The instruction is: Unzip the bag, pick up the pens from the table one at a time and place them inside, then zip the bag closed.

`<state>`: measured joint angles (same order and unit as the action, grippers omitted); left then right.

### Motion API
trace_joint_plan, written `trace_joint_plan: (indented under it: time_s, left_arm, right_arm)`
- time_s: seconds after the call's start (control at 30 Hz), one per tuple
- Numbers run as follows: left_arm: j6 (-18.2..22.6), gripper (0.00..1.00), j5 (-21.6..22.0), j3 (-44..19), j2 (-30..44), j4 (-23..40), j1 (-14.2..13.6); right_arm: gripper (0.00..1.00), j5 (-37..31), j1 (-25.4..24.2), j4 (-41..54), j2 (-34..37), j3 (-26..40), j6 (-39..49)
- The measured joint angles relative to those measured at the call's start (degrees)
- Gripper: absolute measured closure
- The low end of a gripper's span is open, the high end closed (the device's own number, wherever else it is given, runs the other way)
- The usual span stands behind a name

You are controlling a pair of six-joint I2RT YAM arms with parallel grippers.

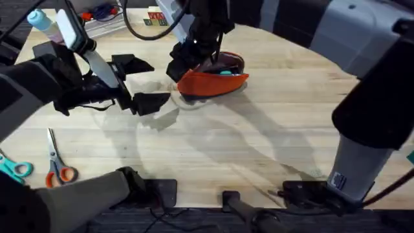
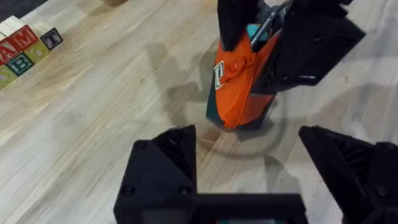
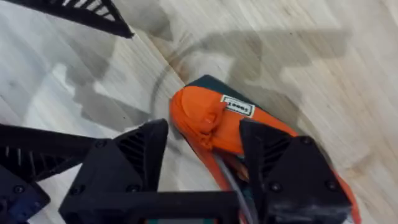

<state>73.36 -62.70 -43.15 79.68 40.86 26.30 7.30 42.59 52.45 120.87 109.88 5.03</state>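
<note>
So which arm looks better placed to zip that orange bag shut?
Probably the right. Its gripper sits right over the bag, fingers straddling the open zipper end. The left gripper hangs open beside it, touching nothing.

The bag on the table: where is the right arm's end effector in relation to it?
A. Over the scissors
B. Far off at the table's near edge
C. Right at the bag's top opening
C: the right end effector sits at the open top of the bag.
</note>
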Motion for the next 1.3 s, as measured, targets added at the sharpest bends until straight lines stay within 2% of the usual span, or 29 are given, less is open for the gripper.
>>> trace_joint_plan:
  time_s: [0.2,0.33,0.53,0.87,1.3]
  left_arm:
    - [0.0,0.007,-0.01,0.0,-0.02,0.0,0.0]
    - [0.0,0.008,0.0,0.02,0.0,0.0,0.0]
    - [0.0,0.007,0.0,0.02,0.0,0.0,0.0]
    - [0.0,0.007,0.0,0.0,0.0,0.0,0.0]
    - [0.0,0.007,-0.02,0.02,0.0,0.0,0.0]
  right_arm:
    - [0.445,0.65,-0.02,0.08,1.14,0.0,-0.4]
    - [0.646,1.33,0.0,0.04,1.13,0.0,-0.6]
    - [0.666,1.57,0.09,-0.09,1.13,0.0,-0.6]
    - [0.958,2.2,0.15,-0.11,1.13,0.0,-0.6]
    - [0.972,2.22,0.15,0.01,1.15,0.25,-0.6]
